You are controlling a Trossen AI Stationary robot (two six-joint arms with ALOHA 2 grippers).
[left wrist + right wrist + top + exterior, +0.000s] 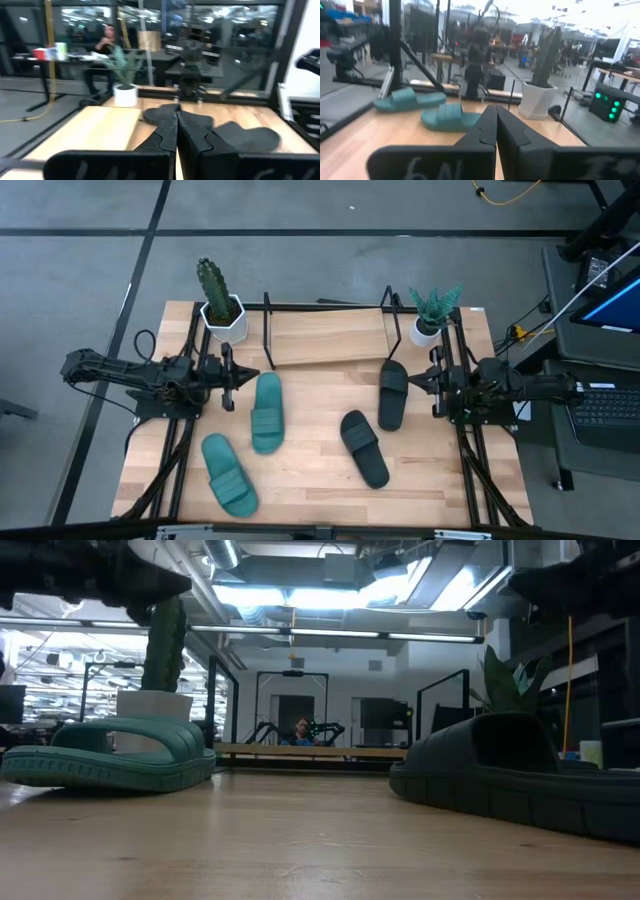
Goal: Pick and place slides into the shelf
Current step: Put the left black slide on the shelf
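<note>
Several slides lie flat on their soles on the wooden table. One teal slide [267,412] is left of centre and a second teal slide [229,473] is nearer the front left. One black slide [392,393] is right of centre and a second black slide [364,447] is in front of it. The shelf [325,335], thin black rods around a light board, stands at the far edge. My left gripper [238,376] hovers shut at the table's left, pointing level toward the teal slide. My right gripper [415,380] hovers shut at the right, beside the black slide. Both are empty [176,127] [495,122].
A white pot with a cactus [222,315] stands at the shelf's left end and a white pot with a leafy plant [432,320] at its right end. Black frame rods run along both table sides. A laptop [610,320] sits off the table to the right.
</note>
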